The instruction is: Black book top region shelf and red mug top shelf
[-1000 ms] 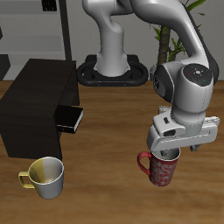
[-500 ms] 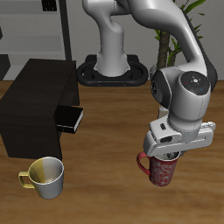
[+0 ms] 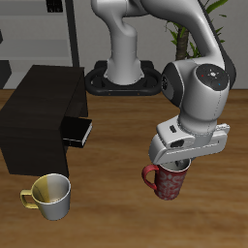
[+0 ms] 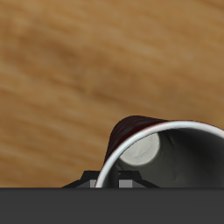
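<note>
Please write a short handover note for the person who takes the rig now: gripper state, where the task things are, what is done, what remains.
Gripper: down at the red mug's rim; it is shut on the rim.
Red mug: near the table's front edge, away from the shelf; whether it is lifted is unclear.
Black book: lying in the shelf's top compartment, not on top.
Shelf: its top holds nothing yet.
Done: the book's placement.
Left: set the mug on the shelf top.
</note>
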You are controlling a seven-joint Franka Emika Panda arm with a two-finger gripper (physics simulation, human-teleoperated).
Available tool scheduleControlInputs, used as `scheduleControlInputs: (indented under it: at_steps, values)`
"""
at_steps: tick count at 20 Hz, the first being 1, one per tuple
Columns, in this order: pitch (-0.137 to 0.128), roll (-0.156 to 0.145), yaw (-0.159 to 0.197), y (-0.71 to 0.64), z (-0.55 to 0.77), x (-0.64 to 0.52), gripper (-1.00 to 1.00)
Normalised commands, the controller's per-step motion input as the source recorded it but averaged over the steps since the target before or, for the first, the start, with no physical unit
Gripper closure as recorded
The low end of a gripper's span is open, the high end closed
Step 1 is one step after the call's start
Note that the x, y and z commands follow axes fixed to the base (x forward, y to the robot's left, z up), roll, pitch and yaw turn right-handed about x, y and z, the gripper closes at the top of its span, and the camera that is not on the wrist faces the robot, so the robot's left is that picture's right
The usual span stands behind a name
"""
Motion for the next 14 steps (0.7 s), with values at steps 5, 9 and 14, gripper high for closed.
scheduleControlInputs:
  at_steps: [5, 9, 14]
  values:
    - [-0.108, -0.066, 0.048, -0.61, 1.0, -0.37, 1.0]
    - [-0.104, -0.049, 0.06, -0.42, 0.88, -0.48, 1.0]
    - [-0.092, -0.042, 0.128, -0.32, 0.72, -0.47, 1.0]
